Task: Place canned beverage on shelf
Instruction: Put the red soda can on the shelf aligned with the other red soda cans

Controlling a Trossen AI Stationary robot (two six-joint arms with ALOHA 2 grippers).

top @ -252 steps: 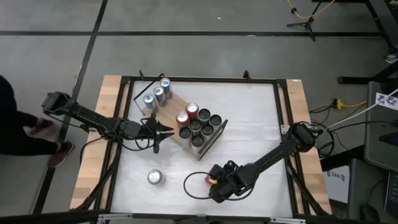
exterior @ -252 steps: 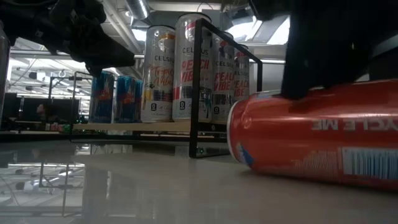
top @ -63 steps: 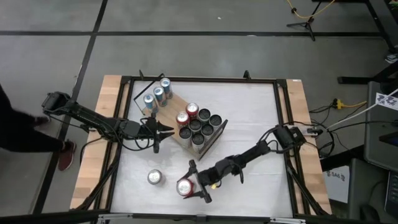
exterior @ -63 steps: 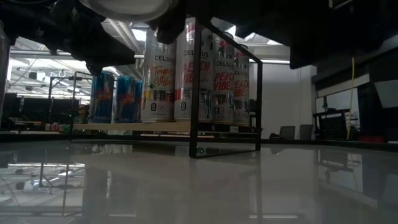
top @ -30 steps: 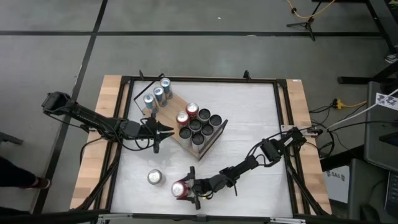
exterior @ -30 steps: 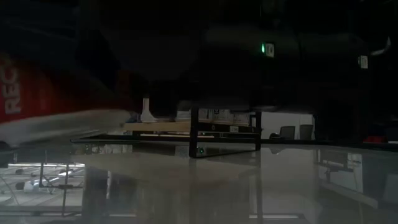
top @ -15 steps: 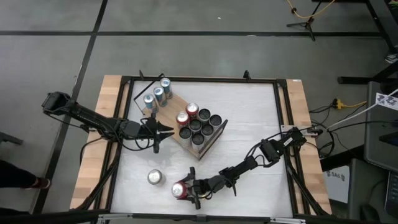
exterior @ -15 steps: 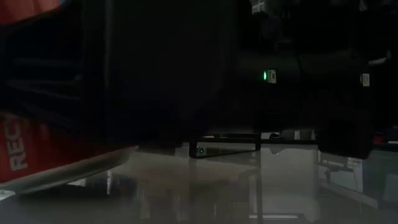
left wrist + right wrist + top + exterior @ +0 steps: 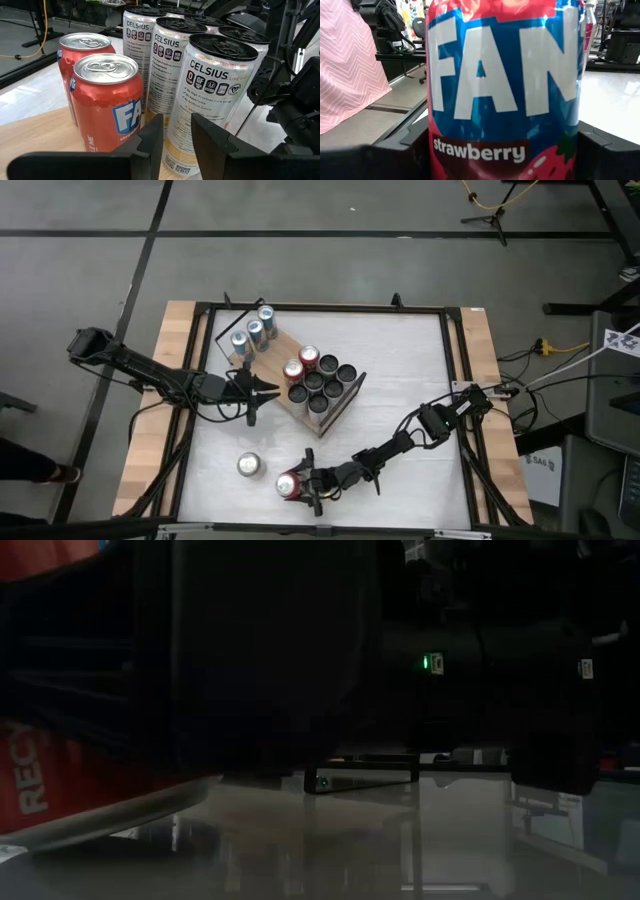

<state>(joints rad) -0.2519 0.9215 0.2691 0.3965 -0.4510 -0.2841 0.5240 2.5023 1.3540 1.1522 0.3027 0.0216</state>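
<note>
the right gripper [image 9: 300, 484] is clamped on a red strawberry soda can [image 9: 290, 483], its fingers [image 9: 395, 150] pressed to either side of the can, which stands upright and fills the right wrist view. in the high view this can sits near the worktop's [image 9: 400, 370] 6 o'clock edge, with a lone silver-topped can [image 9: 249, 465] just beside it toward 9 o'clock. gripping around the body keeps the can vertical, which should suit setting it down on its base.

the shelf [image 9: 268, 362] lies around the centre, angled, toward 12 o'clock from the held can. it already carries a block of tall dark-topped cans [image 9: 322, 384], two red cans [image 9: 300, 363] and three blue-silver cans [image 9: 252, 330] at its 10 o'clock end, with free board between the blue-silver and red cans.

the left gripper [image 9: 258, 391] waits at the shelf's 9 o'clock side, fingers [image 9: 150, 137] slightly parted and holding nothing, pointed at the red cans, seemingly kept clear of the right arm's path.
</note>
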